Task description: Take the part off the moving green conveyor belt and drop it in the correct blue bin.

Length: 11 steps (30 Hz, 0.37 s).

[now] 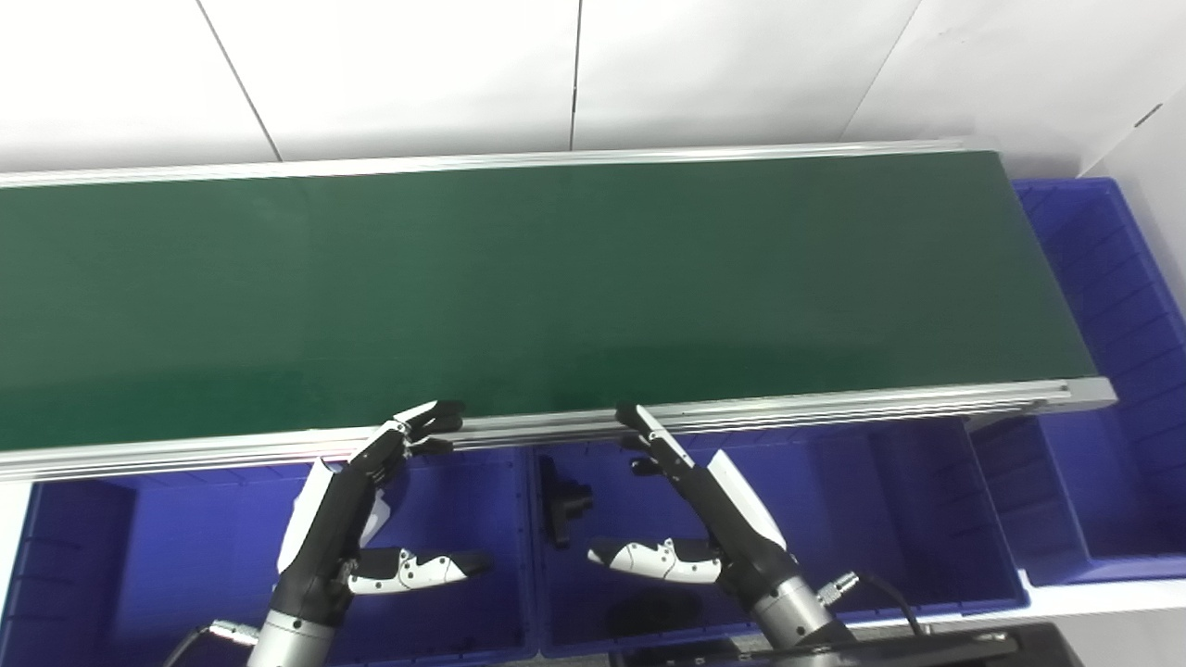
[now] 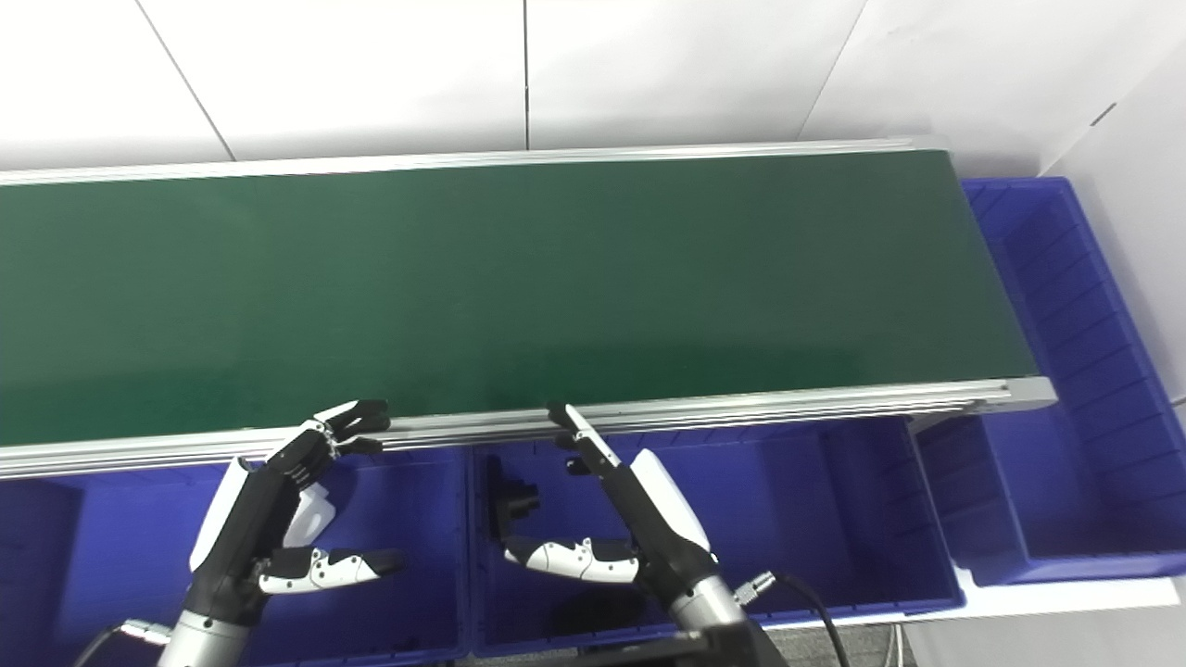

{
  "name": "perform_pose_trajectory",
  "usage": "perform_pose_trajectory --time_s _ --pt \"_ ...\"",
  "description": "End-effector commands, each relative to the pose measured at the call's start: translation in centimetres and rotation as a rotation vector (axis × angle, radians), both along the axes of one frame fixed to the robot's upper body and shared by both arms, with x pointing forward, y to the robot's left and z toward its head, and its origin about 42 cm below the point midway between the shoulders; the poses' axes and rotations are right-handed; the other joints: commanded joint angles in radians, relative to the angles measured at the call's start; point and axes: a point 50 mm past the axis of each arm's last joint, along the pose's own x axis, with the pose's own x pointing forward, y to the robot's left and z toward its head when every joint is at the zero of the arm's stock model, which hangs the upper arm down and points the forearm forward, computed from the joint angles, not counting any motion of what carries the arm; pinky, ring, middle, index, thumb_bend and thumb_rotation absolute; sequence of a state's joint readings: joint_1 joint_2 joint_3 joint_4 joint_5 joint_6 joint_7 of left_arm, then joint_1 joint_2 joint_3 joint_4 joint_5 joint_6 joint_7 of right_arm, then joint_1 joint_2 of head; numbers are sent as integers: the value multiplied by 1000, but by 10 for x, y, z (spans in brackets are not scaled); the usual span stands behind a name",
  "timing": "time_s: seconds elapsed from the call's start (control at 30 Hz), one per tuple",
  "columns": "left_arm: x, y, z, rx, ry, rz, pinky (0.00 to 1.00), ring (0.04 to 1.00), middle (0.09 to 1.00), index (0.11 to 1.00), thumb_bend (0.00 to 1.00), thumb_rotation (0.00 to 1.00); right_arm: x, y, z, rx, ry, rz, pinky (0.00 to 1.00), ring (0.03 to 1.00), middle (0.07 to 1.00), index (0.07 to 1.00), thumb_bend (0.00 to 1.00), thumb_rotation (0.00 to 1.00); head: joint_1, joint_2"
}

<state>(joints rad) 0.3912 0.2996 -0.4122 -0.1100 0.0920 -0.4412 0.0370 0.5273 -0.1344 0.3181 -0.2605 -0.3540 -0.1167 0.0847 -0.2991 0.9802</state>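
The green conveyor belt (image 1: 519, 287) runs across the view and carries no part that I can see. My left hand (image 1: 371, 500) is open and empty, fingers apart, hovering over the left blue bin (image 1: 167, 574) just below the belt's near rail. My right hand (image 1: 690, 514) is open and empty over the middle blue bin (image 1: 880, 519), fingertips near the rail. A black part (image 1: 565, 505) lies in the middle bin, left of my right hand. A white part (image 2: 310, 514) shows in the left bin behind my left hand.
An aluminium rail (image 1: 834, 408) edges the belt's near side. Another blue bin (image 1: 1112, 371) stands at the belt's right end. A white wall (image 1: 556, 74) rises behind the belt. A dark shape (image 1: 649, 611) lies low in the middle bin.
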Motion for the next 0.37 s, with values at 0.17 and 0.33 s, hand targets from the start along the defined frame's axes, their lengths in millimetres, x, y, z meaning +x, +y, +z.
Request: perform_pose_trajectory --time_s 0.17,0.33 --pt "0 0 7 -8 -43 -7 720 792 832 785 699 277 3 2 7 59 -75 -38 823 907 959 968 754 499 2 3" --pt "-1 2 8 -9 -45 -10 717 788 829 783 700 274 4 3 7 64 -80 -49 812 889 940 954 758 476 3 3"
